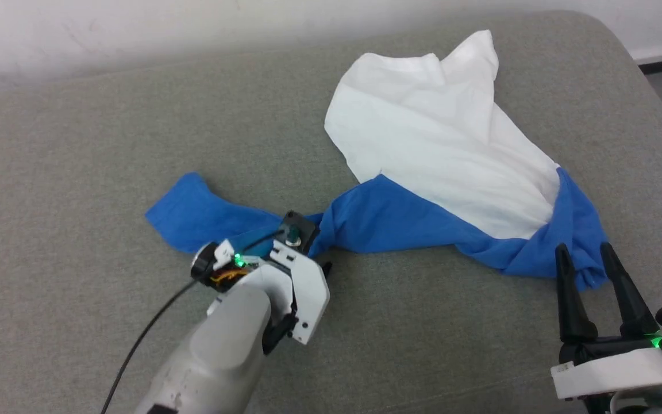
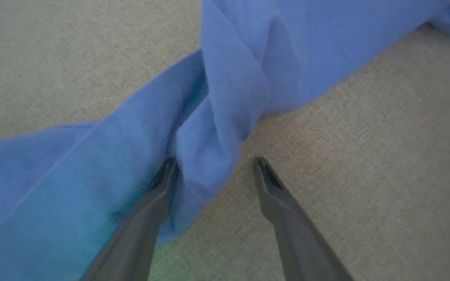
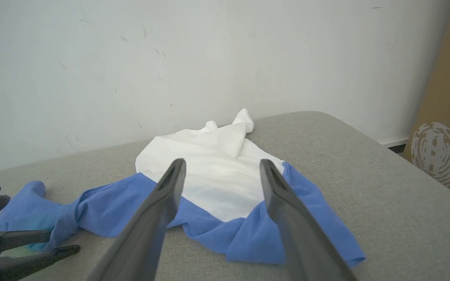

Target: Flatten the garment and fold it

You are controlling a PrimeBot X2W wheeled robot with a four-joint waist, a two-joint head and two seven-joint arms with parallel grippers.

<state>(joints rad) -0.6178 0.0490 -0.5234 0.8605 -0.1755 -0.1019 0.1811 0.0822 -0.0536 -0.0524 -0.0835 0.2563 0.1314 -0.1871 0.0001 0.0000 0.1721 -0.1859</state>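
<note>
Shirt lies bunched on the cushion, blue band twisted. Both jaws are wide open and empty: left jaws straddle the twist, right jaws sit at the shirt's near right corner. Risk: we pinch stacked layers and the twist tightens.

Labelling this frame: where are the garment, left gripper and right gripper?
garment [image 1: 423, 132], head view, white body panel.
left gripper [image 2: 216, 162], left wrist view, midway between fingertips.
right gripper [image 1: 583, 248], head view, midway between fingertips.

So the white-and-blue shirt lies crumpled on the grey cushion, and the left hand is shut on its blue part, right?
Not quite: the left hand is open. The left wrist view shows its fingers apart at a twisted blue fold of the shirt, crumpled on the grey cushion.
</note>
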